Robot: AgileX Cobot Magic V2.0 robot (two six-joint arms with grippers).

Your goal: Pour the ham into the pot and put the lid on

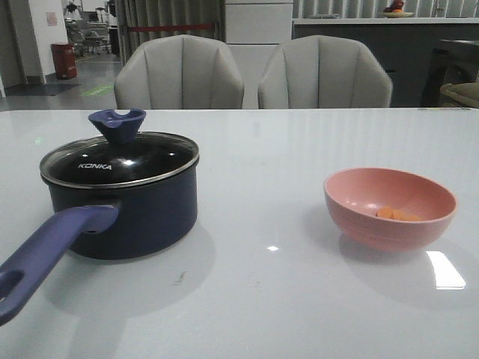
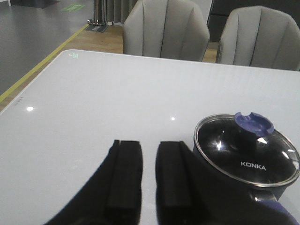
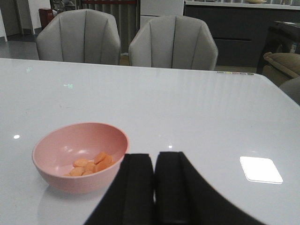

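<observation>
Pot [image 1: 123, 213] handle nearest; lid [image 1: 120, 158] on, so lift by knob first. Left gripper [image 2: 149, 173] narrow; right gripper [image 3: 154, 180] nearly closed, both empty; ham [image 3: 91, 164] in bowl [image 3: 56, 173].

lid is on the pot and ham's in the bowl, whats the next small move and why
Probably the left gripper should move to the knob and lift the lid off. The lid sits closed on the pot, while the ham lies in the pink bowl, so nothing can be poured yet.

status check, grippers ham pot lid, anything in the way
Left gripper slightly open, right gripper near shut, both empty. Ham in pink bowl. Lid on pot, must come off first.
</observation>
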